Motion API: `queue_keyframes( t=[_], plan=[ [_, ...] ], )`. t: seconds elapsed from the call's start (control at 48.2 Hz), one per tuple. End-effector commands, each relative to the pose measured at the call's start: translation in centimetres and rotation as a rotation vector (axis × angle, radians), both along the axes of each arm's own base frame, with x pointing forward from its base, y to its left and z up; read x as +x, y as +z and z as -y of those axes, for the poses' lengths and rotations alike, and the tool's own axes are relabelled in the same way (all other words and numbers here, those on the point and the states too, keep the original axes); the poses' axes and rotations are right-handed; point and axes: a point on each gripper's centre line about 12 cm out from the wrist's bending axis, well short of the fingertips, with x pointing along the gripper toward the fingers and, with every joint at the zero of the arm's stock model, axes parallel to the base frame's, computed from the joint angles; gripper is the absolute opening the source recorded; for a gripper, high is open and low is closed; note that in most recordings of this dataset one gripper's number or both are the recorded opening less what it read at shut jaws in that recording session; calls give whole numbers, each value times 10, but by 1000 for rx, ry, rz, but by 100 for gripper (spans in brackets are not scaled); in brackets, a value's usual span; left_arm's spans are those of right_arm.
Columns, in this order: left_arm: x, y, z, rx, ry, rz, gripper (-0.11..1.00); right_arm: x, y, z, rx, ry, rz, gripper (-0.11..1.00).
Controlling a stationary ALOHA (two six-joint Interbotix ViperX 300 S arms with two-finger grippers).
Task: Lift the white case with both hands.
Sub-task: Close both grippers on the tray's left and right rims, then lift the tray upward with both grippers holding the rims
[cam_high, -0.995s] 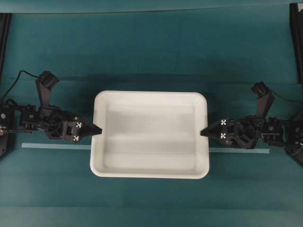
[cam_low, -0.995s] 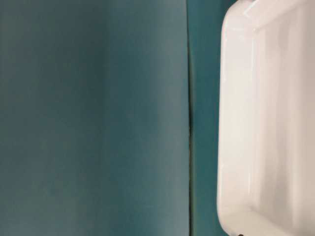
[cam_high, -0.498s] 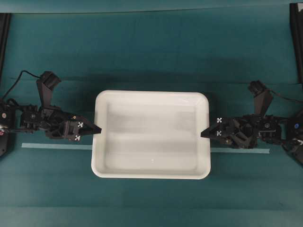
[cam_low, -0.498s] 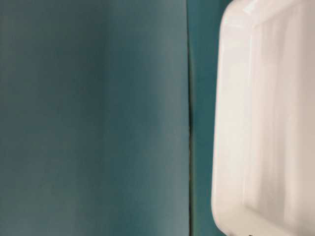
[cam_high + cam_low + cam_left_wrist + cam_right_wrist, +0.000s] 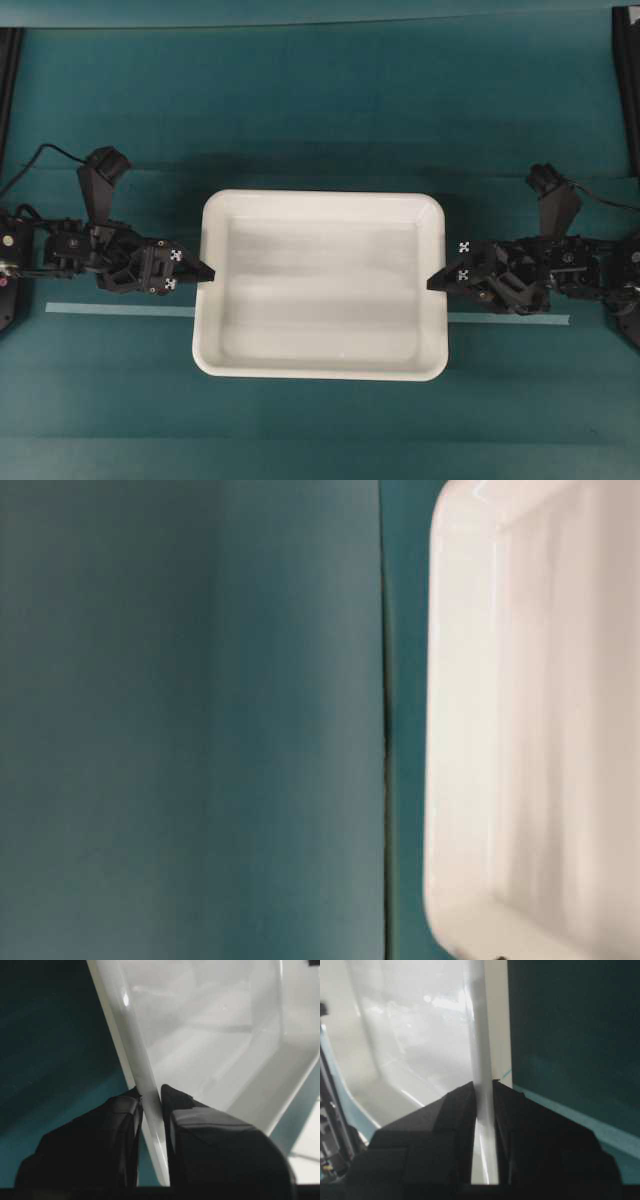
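The white case [image 5: 320, 285], a large shallow tray with a rolled rim, is in the middle of the overhead view, held above the teal table. My left gripper [image 5: 205, 271] is shut on the rim of its left side; in the left wrist view the two fingers pinch the white rim [image 5: 150, 1095]. My right gripper [image 5: 434, 281] is shut on the rim of its right side; in the right wrist view the fingers clamp the rim [image 5: 483, 1087]. The case also fills the right of the table-level view [image 5: 530, 720].
A thin pale tape strip [image 5: 120, 310] runs across the teal table under the case and shows again at the right [image 5: 505, 319]. Black frame posts stand at the far corners [image 5: 626, 80].
The case has risen with both grippers shut on its rim; it looks slightly larger from overhead and reaches further left in the table-level view. Both arms have lifted a little.
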Motion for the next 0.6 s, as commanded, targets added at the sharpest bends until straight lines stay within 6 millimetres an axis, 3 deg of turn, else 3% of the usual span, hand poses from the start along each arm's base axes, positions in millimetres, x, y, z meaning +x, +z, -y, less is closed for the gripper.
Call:
queue_keyframes(
  t=[0.0, 0.581],
  plan=[
    [8, 16, 2, 1, -8, 35, 11, 9, 12, 0, 17, -3, 20, 11],
    [-3, 103, 4, -10, -3, 95, 10, 5, 102, -1, 96, 50, 112, 11]
  ],
)
